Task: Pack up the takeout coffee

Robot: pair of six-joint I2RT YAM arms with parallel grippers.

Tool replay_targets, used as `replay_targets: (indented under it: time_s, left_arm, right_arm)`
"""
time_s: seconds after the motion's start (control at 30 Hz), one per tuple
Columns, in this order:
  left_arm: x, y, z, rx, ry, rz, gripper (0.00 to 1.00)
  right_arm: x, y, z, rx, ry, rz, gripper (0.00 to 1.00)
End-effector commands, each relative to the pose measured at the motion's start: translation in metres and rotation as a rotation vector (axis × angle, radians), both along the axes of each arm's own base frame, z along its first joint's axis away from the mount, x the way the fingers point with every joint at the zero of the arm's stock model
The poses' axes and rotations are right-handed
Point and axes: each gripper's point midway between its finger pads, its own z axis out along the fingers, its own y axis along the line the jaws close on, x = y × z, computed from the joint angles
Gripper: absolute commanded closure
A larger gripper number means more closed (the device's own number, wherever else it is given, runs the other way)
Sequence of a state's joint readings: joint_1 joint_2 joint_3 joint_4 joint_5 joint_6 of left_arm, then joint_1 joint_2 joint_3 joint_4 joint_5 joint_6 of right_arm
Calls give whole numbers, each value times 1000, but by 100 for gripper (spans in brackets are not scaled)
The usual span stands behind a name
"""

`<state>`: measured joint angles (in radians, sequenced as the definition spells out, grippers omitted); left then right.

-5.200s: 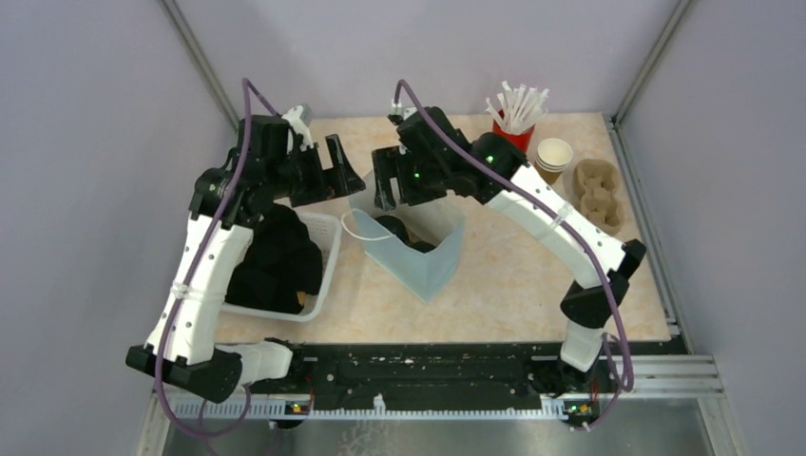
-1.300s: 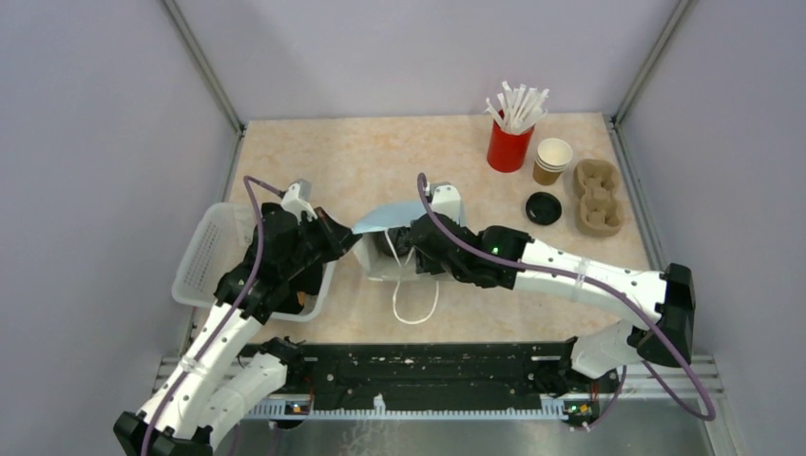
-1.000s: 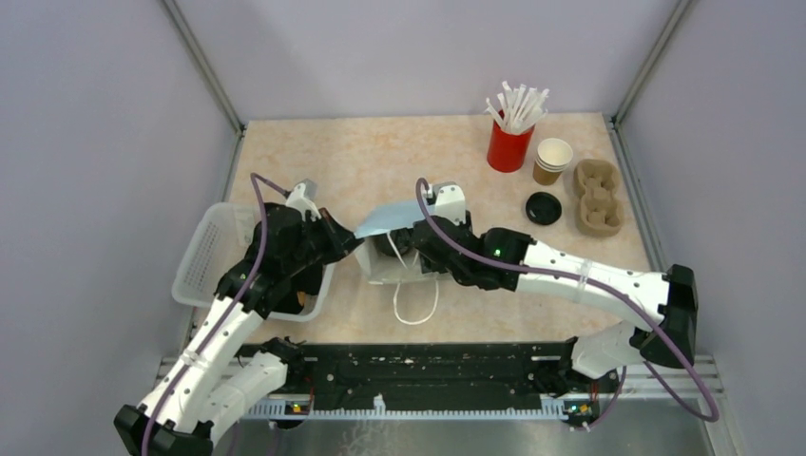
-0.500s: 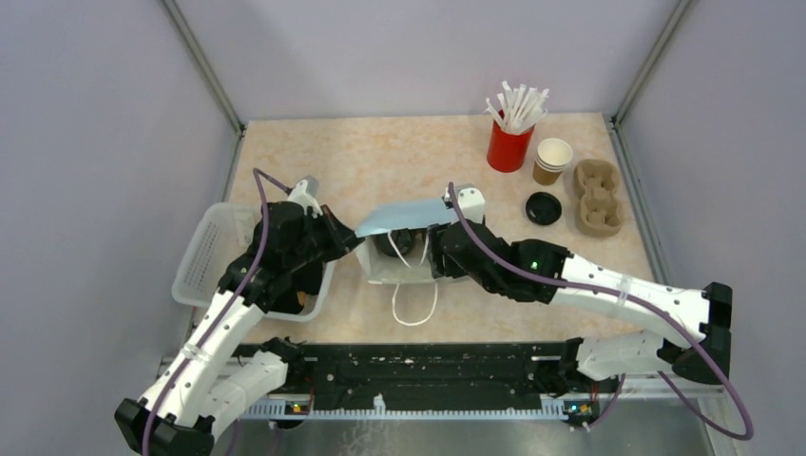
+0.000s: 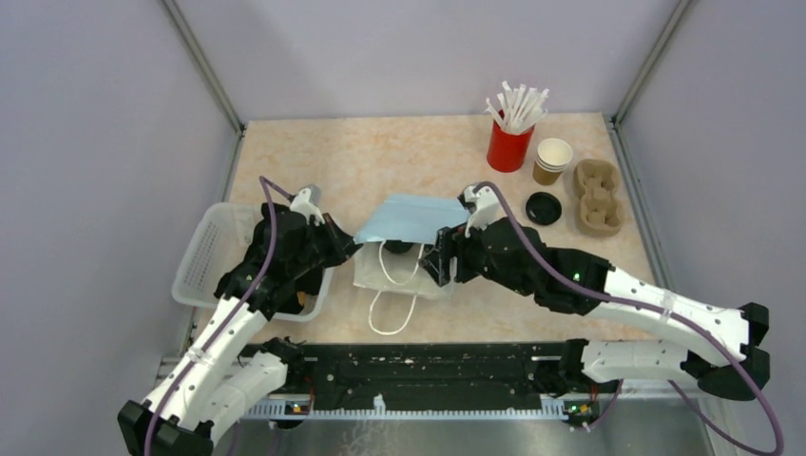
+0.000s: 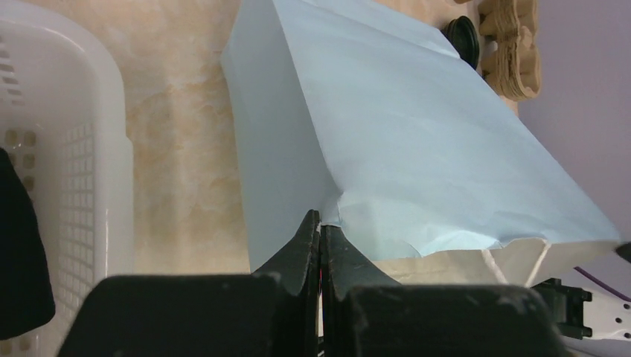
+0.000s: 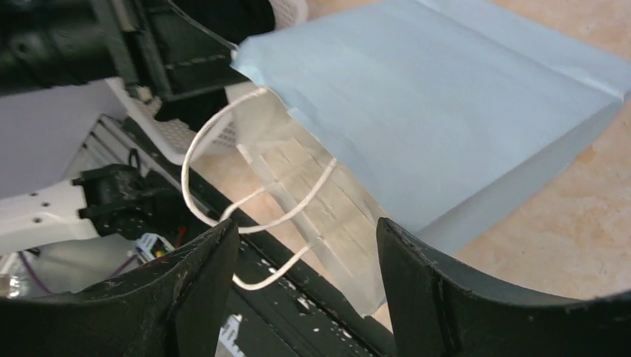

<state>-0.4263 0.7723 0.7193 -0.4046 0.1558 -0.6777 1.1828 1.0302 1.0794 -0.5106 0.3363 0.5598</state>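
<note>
The pale blue bag (image 5: 404,220) lies on its side in the middle of the table, its mouth and white string handles (image 5: 388,306) turned toward the arms. Something dark and round (image 5: 403,249) shows just inside the mouth; I cannot tell what it is. My left gripper (image 5: 352,249) is shut on the bag's rim (image 6: 331,212) at its left corner. My right gripper (image 5: 445,258) is open just right of the mouth and holds nothing; in its wrist view the handles (image 7: 216,149) hang beyond its fingers. A stack of lidless kraft cups (image 5: 552,160) and a loose black lid (image 5: 544,208) sit at the back right.
A white basket (image 5: 204,256) holding black things stands under the left arm. At the back right are a red cup of white straws (image 5: 510,133) and a pulp cup carrier (image 5: 597,197). The black rail (image 5: 428,366) runs along the near edge.
The right gripper has pulled back out of the bag's mouth to the right and closed somewhat. The bag has sagged flatter, its handles nearer the rail. The left gripper has closed on the rim.
</note>
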Motion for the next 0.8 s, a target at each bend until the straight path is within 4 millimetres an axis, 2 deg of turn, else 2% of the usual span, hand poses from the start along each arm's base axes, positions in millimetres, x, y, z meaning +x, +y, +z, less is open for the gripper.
replay_targets:
  time_s: [0.0, 0.1, 0.3, 0.37, 0.47, 0.57, 0.77]
  left_arm:
    - [3, 4, 12, 39, 13, 11, 100]
    - [-3, 1, 19, 35, 105, 11, 100]
    - [-9, -10, 47, 31, 252, -30, 100]
    - [-8, -11, 56, 49, 287, -33, 100]
    - [-9, -9, 64, 80, 346, -28, 100]
    - [-7, -13, 62, 81, 432, -32, 100]
    - [9, -25, 47, 4, 564, -53, 100]
  right_arm:
    - [-7, 8, 68, 160, -59, 47, 32]
    - [-3, 1, 90, 177, -78, 15, 30]
    - [22, -40, 106, 137, -67, -223, 21]
    - [36, -57, 103, 137, -23, -292, 21]
    - [45, -68, 90, 143, 64, -293, 21]
    - [55, -78, 74, 109, 139, -302, 21]
    - [67, -75, 49, -7, 282, -255, 19]
